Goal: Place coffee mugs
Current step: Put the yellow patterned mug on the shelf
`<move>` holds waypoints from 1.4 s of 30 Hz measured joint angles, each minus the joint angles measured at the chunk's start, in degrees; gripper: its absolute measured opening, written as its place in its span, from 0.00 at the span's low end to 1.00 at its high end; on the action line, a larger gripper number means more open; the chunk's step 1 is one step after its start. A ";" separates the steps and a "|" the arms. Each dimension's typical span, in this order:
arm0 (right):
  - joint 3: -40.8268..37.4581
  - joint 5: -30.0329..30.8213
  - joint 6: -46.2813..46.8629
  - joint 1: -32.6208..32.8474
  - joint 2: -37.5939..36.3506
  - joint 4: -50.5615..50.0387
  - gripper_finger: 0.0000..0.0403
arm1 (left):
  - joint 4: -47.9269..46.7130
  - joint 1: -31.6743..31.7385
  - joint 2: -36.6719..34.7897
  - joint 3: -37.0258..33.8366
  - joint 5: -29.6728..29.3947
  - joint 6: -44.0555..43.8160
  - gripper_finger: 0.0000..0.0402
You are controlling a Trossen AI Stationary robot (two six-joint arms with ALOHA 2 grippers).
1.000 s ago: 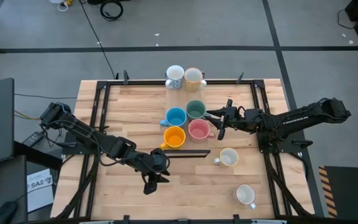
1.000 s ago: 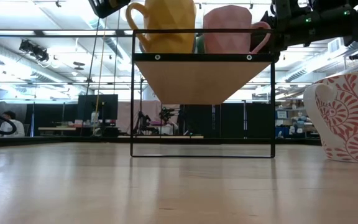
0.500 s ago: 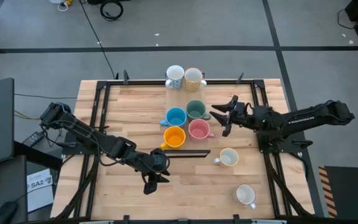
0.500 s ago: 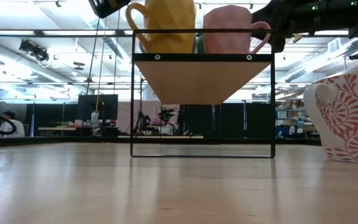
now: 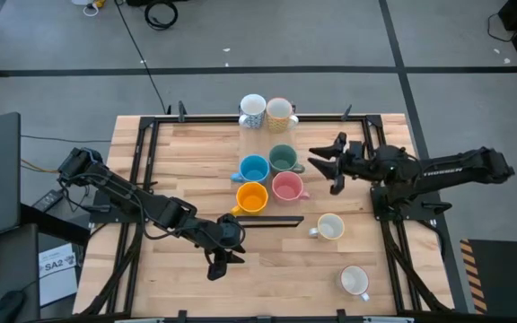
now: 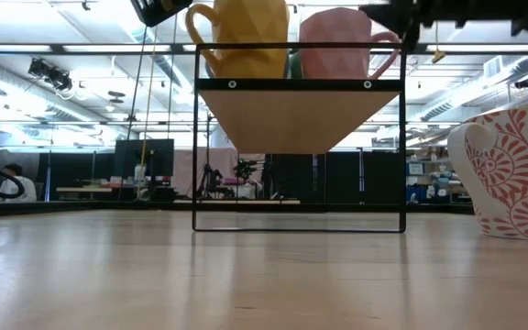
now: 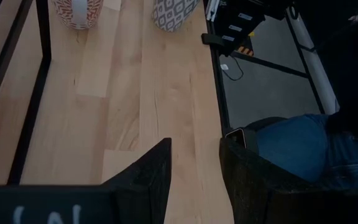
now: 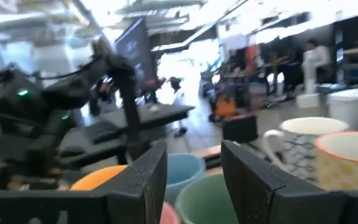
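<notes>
High view, "SA2" label (image 5: 54, 265) beside table, right tool (image 5: 323, 164) apart near pink mug (image 5: 286, 187), left tool (image 5: 217, 266) apart.

We are seeing the patterned mug (image 6: 513, 170) cut off by the low view's edge, and the pink mug (image 8: 168, 213) mostly hiding behind the right wrist view's fingers.

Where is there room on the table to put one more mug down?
Bare wood lies left of the blue mug and orange mug, up to the left gripper. It is crowded in the middle, around the pink mug and green mug.
</notes>
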 joint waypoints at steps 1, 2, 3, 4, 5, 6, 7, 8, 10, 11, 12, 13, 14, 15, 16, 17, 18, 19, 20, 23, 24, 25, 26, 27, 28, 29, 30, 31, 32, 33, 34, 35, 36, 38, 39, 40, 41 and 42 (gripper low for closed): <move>1.47 -0.37 0.00 0.68 0.00 -2.47 0.39 | 0.01 0.00 0.00 0.00 0.00 0.00 0.35; 3.10 -0.52 0.00 1.48 0.02 -5.67 0.39 | 0.01 0.00 0.00 0.00 -0.02 0.00 0.35; 4.92 -0.59 -0.02 2.29 0.10 -9.22 0.39 | 0.02 0.00 0.00 0.00 -0.01 0.00 0.35; 7.09 -0.64 -0.02 3.10 0.15 -13.51 0.39 | 0.01 0.00 0.00 0.00 0.00 0.01 0.35; 9.26 -0.65 -0.02 3.88 0.14 -17.92 0.39 | 0.01 0.00 0.00 0.00 -0.01 0.02 0.35; 11.56 -0.66 0.00 4.67 0.13 -22.60 0.39 | 0.02 0.00 0.01 0.00 0.00 0.02 0.35; 13.96 -0.69 0.12 5.46 0.15 -27.83 0.39 | 0.02 0.00 0.01 0.00 0.00 0.04 0.35; 16.16 -0.89 0.44 6.19 0.20 -32.53 0.39 | 0.00 0.00 0.00 0.00 0.00 0.32 0.35; 20.80 -1.48 2.46 7.70 0.24 -41.74 0.39 | 0.02 0.00 0.01 0.00 -0.02 1.24 0.35; 22.78 -1.73 4.30 8.41 0.23 -45.44 0.39 | 0.00 0.01 0.01 0.00 -0.02 1.55 0.35; 24.59 -2.11 6.39 9.12 0.22 -48.67 0.39 | 0.01 0.00 0.00 0.00 -0.01 1.81 0.35; 26.08 -2.81 8.77 9.72 0.20 -51.54 0.39 | 0.00 0.00 0.01 0.00 -0.02 1.92 0.35; 27.26 -3.83 11.38 10.32 0.20 -53.81 0.39 | 0.01 0.00 0.00 0.00 -0.02 1.96 0.35; 28.18 -5.01 14.11 10.97 0.20 -55.68 0.39 | 0.00 0.00 -0.01 0.00 -0.02 1.97 0.35; 28.75 -6.39 16.70 11.62 0.20 -56.95 0.39 | 0.00 0.00 0.01 0.00 -0.02 1.97 0.35; 29.02 -7.82 19.35 12.30 0.20 -57.81 0.39 | 0.02 0.00 0.01 0.00 -0.02 1.99 0.35; 29.05 -9.07 21.78 13.03 0.20 -58.41 0.39 | 0.02 0.00 -0.01 0.00 -0.02 1.99 0.35; 29.05 -10.16 24.02 13.76 0.20 -59.18 0.39 | 0.01 0.00 0.00 0.00 -0.02 1.99 0.35; 29.05 -11.09 26.13 14.54 0.28 -59.89 0.39 | 0.00 0.00 -0.01 0.00 -0.02 2.01 0.35; 29.05 -12.91 32.21 16.83 0.68 -62.47 0.39 | 0.00 0.00 0.00 0.00 -0.02 2.07 0.35; 29.05 -13.30 33.74 17.56 0.85 -63.59 0.39 | 0.00 0.00 0.00 0.00 -0.02 2.12 0.35; 29.05 -13.48 35.02 18.26 0.98 -64.51 0.39 | 0.00 0.00 -0.01 0.00 -0.01 2.14 0.35; 29.05 -13.51 36.20 18.94 1.03 -65.78 0.39 | 0.00 0.00 -0.01 0.00 -0.02 2.14 0.35; 29.05 -13.51 37.28 19.65 1.05 -67.55 0.39 | 0.00 0.00 -0.01 0.00 -0.02 2.14 0.35; 29.05 -13.51 38.17 20.22 1.18 -69.10 0.39 | 0.00 0.00 -0.01 0.00 -0.02 2.14 0.35; 29.05 -13.51 39.17 20.72 1.27 -70.71 0.39 | 0.00 0.00 -0.01 0.00 -0.02 2.13 0.35; 29.05 -13.51 40.13 21.18 1.34 -72.73 0.39 | 0.00 0.00 -0.01 0.00 -0.02 2.12 0.35; 29.05 -13.51 41.07 21.56 1.50 -75.02 0.39 | 0.00 0.00 -0.01 0.00 -0.02 2.12 0.35; 29.05 -13.39 42.06 21.87 1.71 -77.16 0.39 | 0.00 0.00 -0.01 0.00 -0.02 2.12 0.35; 29.05 -13.00 42.98 22.11 1.96 -79.12 0.39 | 0.00 0.00 -0.01 0.00 -0.02 2.12 0.35; 29.05 -12.46 43.96 22.26 2.27 -81.44 0.39 | 0.00 0.00 -0.01 0.00 -0.02 2.12 0.35; 29.05 -11.85 44.87 22.38 2.64 -83.86 0.39 | 0.01 0.00 -0.01 0.00 -0.01 2.12 0.35; 29.05 -11.44 45.55 22.46 3.06 -85.82 0.39 | 0.01 0.00 -0.01 0.00 -0.02 2.12 0.35; 29.05 -10.45 46.48 22.48 4.16 -89.52 0.39 | 0.00 0.00 -0.01 0.00 -0.02 2.10 0.35; 29.05 -9.88 46.47 22.48 4.73 -90.92 0.39 | 0.02 0.00 -0.01 0.00 -0.02 2.10 0.35; 29.05 -9.32 46.49 22.48 5.34 -91.80 0.39 | 0.00 0.00 -0.01 0.00 -0.02 2.10 0.35; 29.05 -8.65 46.49 22.48 6.01 -92.24 0.39 | 0.00 0.00 -0.01 0.00 -0.02 2.10 0.35; 29.05 -8.29 46.45 22.48 6.70 -92.43 0.39 | 0.00 0.00 -0.01 0.00 -0.02 2.08 0.35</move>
